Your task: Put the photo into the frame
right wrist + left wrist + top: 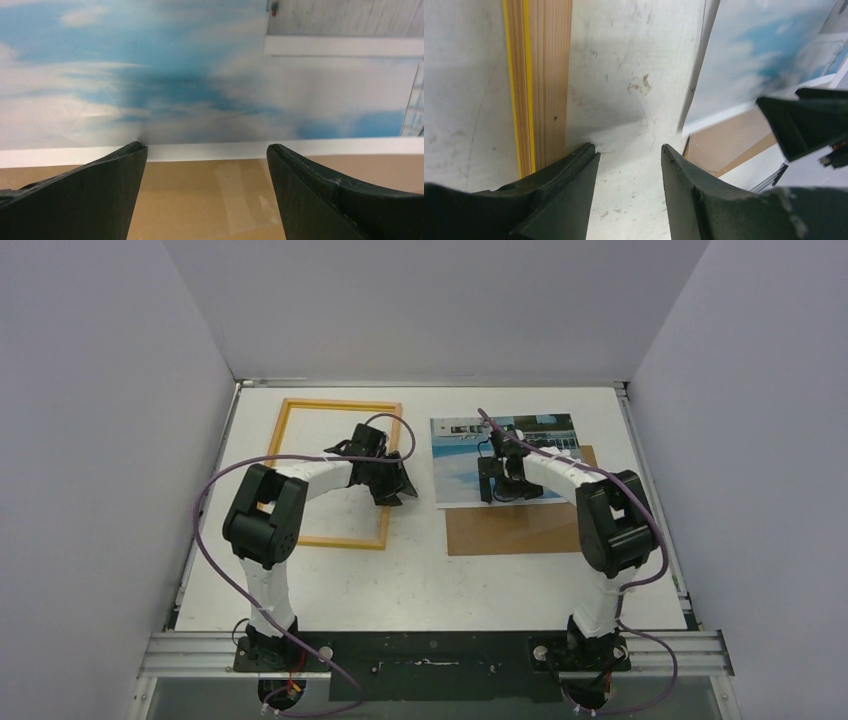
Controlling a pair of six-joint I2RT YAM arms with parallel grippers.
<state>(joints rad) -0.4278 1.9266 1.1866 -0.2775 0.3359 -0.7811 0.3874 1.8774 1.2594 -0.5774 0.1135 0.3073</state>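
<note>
Lying on a scuffed white table [420,575] closed in by plain pale walls [430,310], the brown backing board [510,530] has the photo [460,475] overlapping its far edge. The frame [284,430] lies flat, well left of the board. The left gripper [400,490], open and empty, is over bare table left of the board. The right gripper [498,485], open wide, hovers above the photo's near edge on the board.

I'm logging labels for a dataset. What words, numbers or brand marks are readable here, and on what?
None can be read. The photo shows only a building, sky and water, with no legible lettering. The frame and the brown backing board carry no marking.
</note>
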